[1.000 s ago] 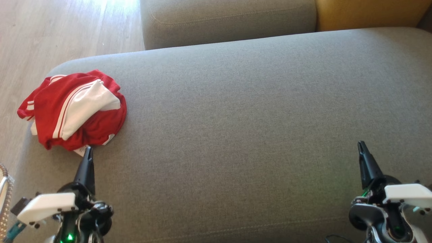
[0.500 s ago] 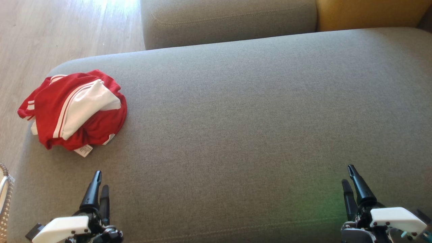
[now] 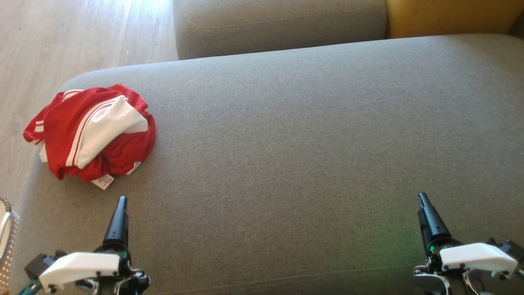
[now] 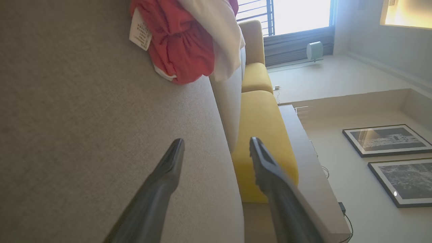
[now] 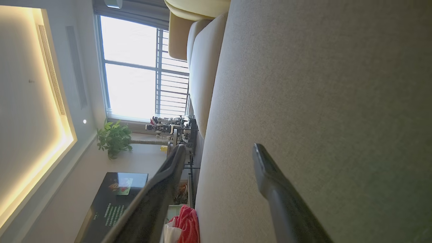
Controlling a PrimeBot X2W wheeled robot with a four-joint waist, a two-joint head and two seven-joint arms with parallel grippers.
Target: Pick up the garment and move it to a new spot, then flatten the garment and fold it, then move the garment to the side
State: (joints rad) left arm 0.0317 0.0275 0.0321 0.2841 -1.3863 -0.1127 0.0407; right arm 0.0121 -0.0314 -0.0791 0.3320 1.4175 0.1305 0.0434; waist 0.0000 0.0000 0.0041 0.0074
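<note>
Reaching for the garment (image 3: 92, 133) is the step in hand, and nothing is lifted yet: it lies bunched in a red and white heap at the left end of the grey sofa seat (image 3: 286, 143), close to the rounded edge above the wooden floor (image 3: 61, 41). The left end effector (image 4: 216, 148) hangs just short of it with its fingers spread wide and empty, the white care label (image 3: 103, 181) being the nearest bit of cloth. The right end effector (image 5: 219, 148) is likewise wide and empty, well apart at the seat's other end. A good grasp would probably come down on a thick fold of red fabric rather than the label or a loose hem, and draw the heap inward, since a push outward could tip it off the edge. The broad middle of the seat offers a bare spot for spreading. A grey cushion (image 3: 278, 24) and a yellow cushion (image 3: 450, 16) sit beyond, and a woven basket (image 3: 6, 237) shows at the left edge; none blocks the reach.
</note>
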